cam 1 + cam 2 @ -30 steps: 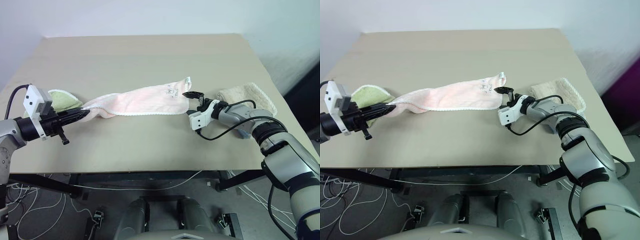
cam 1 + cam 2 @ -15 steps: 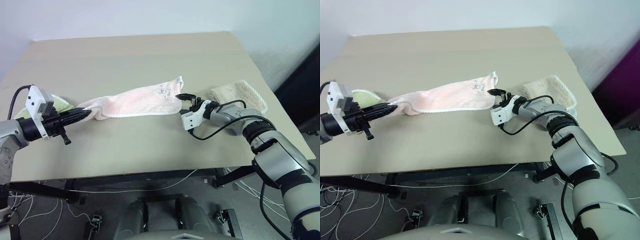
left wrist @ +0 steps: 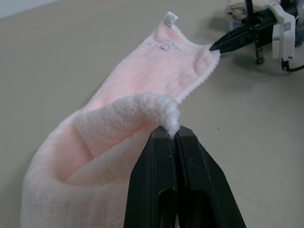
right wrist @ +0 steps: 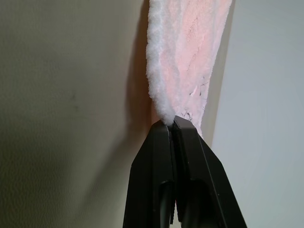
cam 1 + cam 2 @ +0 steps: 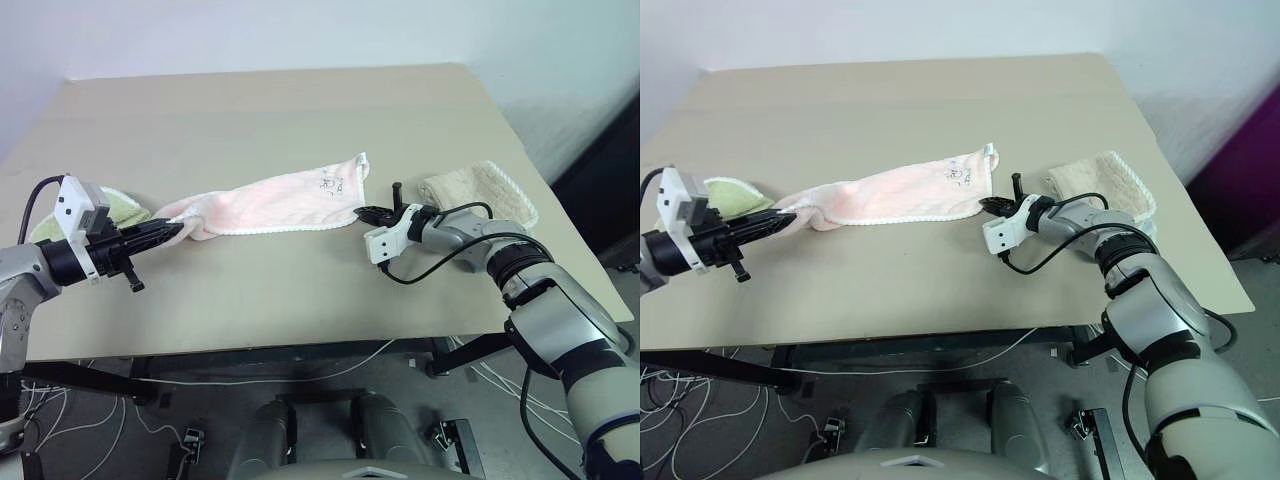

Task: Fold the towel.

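The pink towel (image 5: 270, 201) lies stretched lengthwise across the middle of the worktop (image 5: 280, 110), unfolded apart from some bunching at its left end, so the fold itself has not been made. What looks done is the preparation: each end is now taken up. The left pincer (image 3: 174, 135) is clamped on the trimmed edge of the rumpled left end, its two black fingers pressed together with a tuft of terry caught at their tips. The right pincer (image 4: 171, 124) is likewise closed down on the near corner of the opposite end, the end bearing the small dark motif (image 5: 331, 183) and the white loop (image 3: 170, 17); its wrist view shows the white trim nipped between the closed fingers. The cloth between the two grips rests on the surface, slack and somewhat narrowed by twisting on the left. A folded light green towel (image 5: 122, 204) sits just behind the left pincer, and a folded beige towel (image 5: 480, 187) lies beside the right arm, both apart from the work. What is left, I judge, is everything that counts: lifting one end, carrying it over to meet the other, laying it down square and smoothing the bunched side.
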